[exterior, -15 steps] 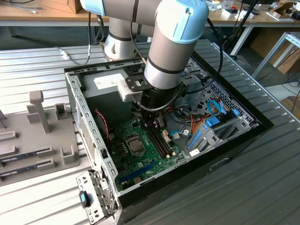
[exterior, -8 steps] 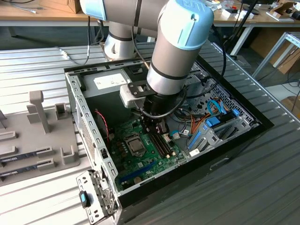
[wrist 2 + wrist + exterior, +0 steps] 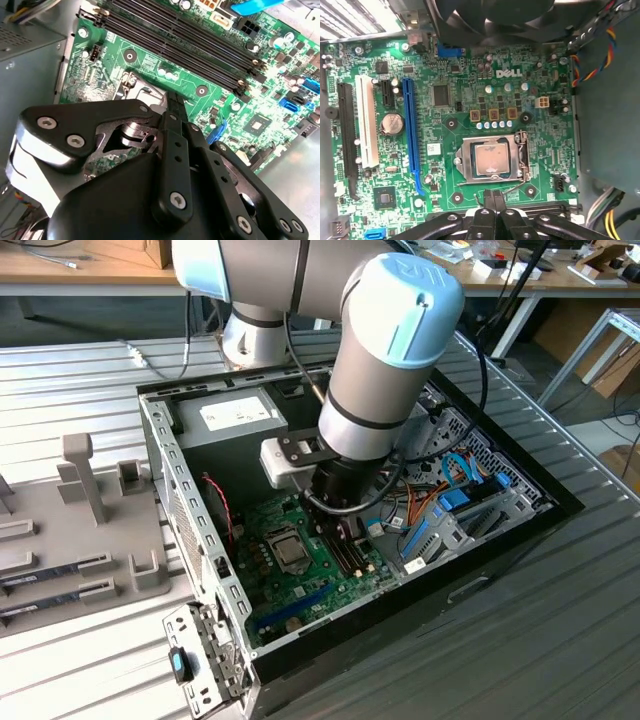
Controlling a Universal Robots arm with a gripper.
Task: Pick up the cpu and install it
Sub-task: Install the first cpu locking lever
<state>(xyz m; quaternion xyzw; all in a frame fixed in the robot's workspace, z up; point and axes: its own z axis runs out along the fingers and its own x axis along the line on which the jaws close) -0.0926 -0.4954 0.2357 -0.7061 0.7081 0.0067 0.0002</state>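
The cpu (image 3: 491, 158), a silvery square chip, lies flat in its socket on the green motherboard (image 3: 460, 100), with the socket's metal frame around it. In the exterior view the cpu (image 3: 291, 553) sits near the middle of the open computer case. My gripper (image 3: 494, 196) hovers just beside the socket's edge, near the memory slots, with its black fingers pressed together and nothing between them. In the second wrist view the gripper (image 3: 172, 100) points down at the socket and covers most of it. In the exterior view the gripper (image 3: 345, 530) hangs low over the board, to the right of the cpu.
The grey power-supply box (image 3: 240, 418) fills the case's back corner. Long black memory slots (image 3: 185, 40) run beside the socket. A fan (image 3: 490, 20) and coloured cables (image 3: 450, 490) crowd the case. A grey fixture tray (image 3: 90, 530) lies outside on the exterior view's left.
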